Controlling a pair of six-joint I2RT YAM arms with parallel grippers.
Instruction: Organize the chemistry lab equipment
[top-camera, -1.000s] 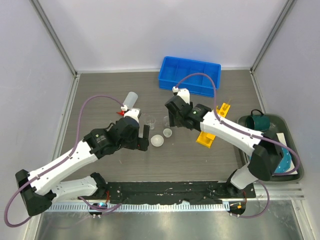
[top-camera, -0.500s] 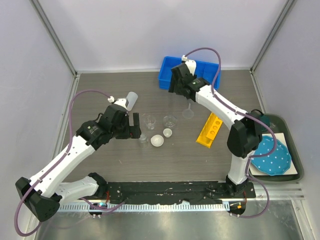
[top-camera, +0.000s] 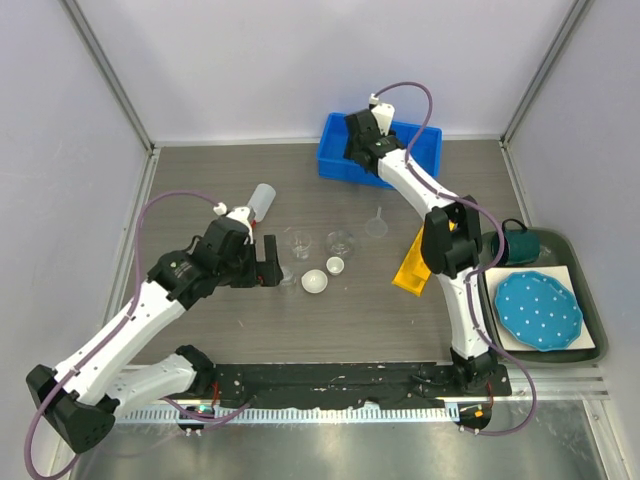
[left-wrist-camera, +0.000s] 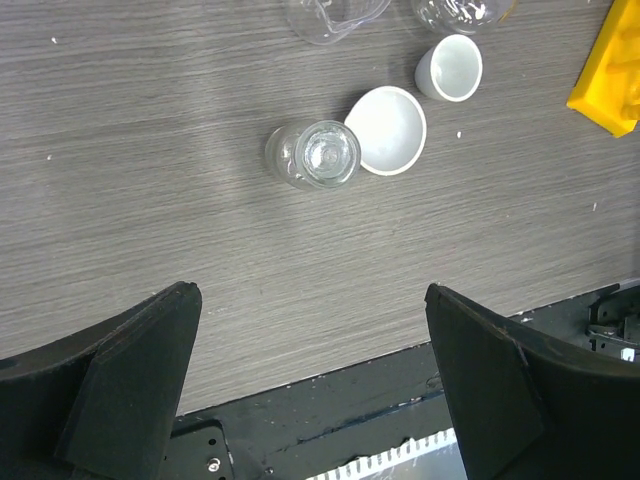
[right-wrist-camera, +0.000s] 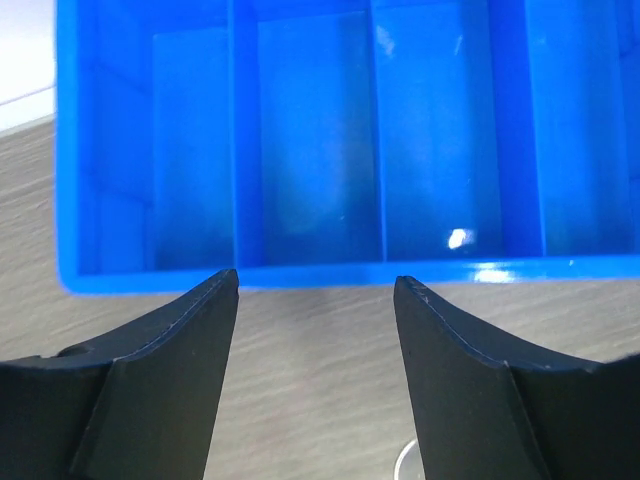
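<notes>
Glassware stands mid-table: two clear beakers (top-camera: 298, 241) (top-camera: 340, 241), a small beaker (left-wrist-camera: 312, 155), a funnel (top-camera: 376, 226), a wide white dish (left-wrist-camera: 386, 130) and a smaller white dish (left-wrist-camera: 449, 68). The red-capped squeeze bottle (top-camera: 261, 200) lies to their left. The yellow rack (top-camera: 417, 262) lies to the right, partly under the right arm. My left gripper (top-camera: 268, 262) (left-wrist-camera: 308, 290) hangs open and empty just left of the small beaker. My right gripper (top-camera: 357, 150) (right-wrist-camera: 315, 278) is open and empty at the blue bin's (right-wrist-camera: 300, 272) near wall.
The blue bin (top-camera: 334, 160) at the back has several compartments with nothing in the ones I see. A dark tray (top-camera: 598, 340) at the right holds a teal mug (top-camera: 520, 243) and a blue dotted plate (top-camera: 538, 308). The black base rail (top-camera: 330, 380) runs along the near edge.
The right arm has swung from the table's middle back to the blue bin, uncovering the funnel and plate. The left gripper has drawn back leftward from the glassware, still open.
</notes>
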